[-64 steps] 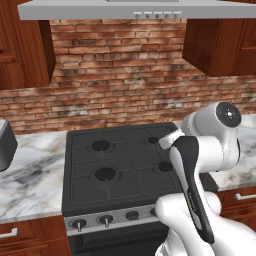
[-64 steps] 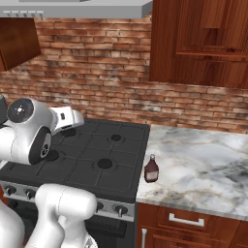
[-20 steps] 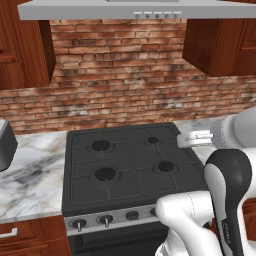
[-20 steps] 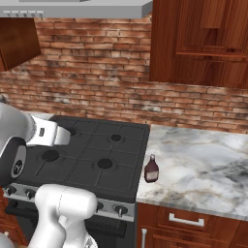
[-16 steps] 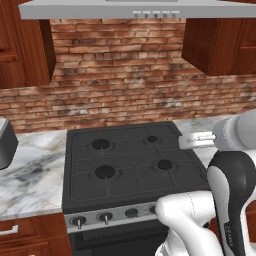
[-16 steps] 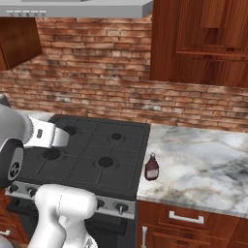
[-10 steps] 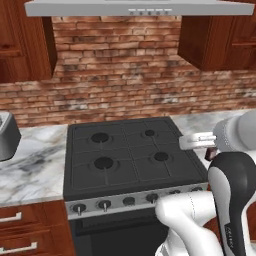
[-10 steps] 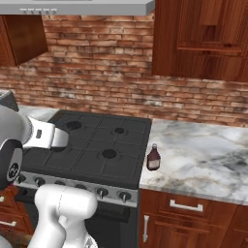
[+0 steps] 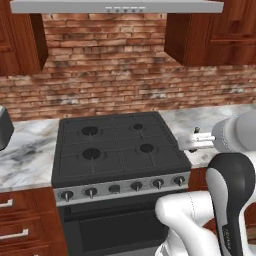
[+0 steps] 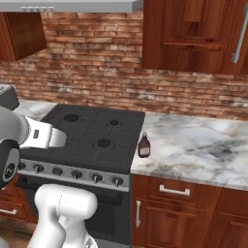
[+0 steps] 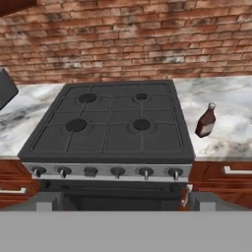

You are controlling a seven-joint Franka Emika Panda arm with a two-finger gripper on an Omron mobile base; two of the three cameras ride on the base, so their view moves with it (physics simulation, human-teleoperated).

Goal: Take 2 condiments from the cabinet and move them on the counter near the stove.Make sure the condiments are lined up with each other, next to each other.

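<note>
One condiment, a dark maroon bottle (image 10: 144, 145) (image 11: 205, 121), stands upright on the marble counter (image 10: 203, 140) (image 11: 234, 133), just right of the black stove (image 9: 117, 145) (image 10: 92, 135) (image 11: 113, 123). My gripper (image 11: 126, 204) hangs in front of the stove and above it, facing the burners. It is open, its fingertips (image 11: 49, 203) wide apart with nothing between them, and well short of the bottle. The wooden cabinet (image 10: 193, 53) (image 9: 220, 35) with its shelf hangs above the counter on the right.
A range hood (image 9: 115, 6) spans the top, over a brick wall (image 9: 110, 65). A dark grey appliance (image 9: 2, 131) (image 11: 5, 88) sits on the counter left of the stove. Wooden drawers (image 10: 179, 193) with silver handles run below. My white arm (image 9: 230, 185) fills the lower right.
The whole picture has shifted: the base has backed away and moved to the right, so more of the oven front and drawers shows. The bottle stays in place. The gripper stays open.
</note>
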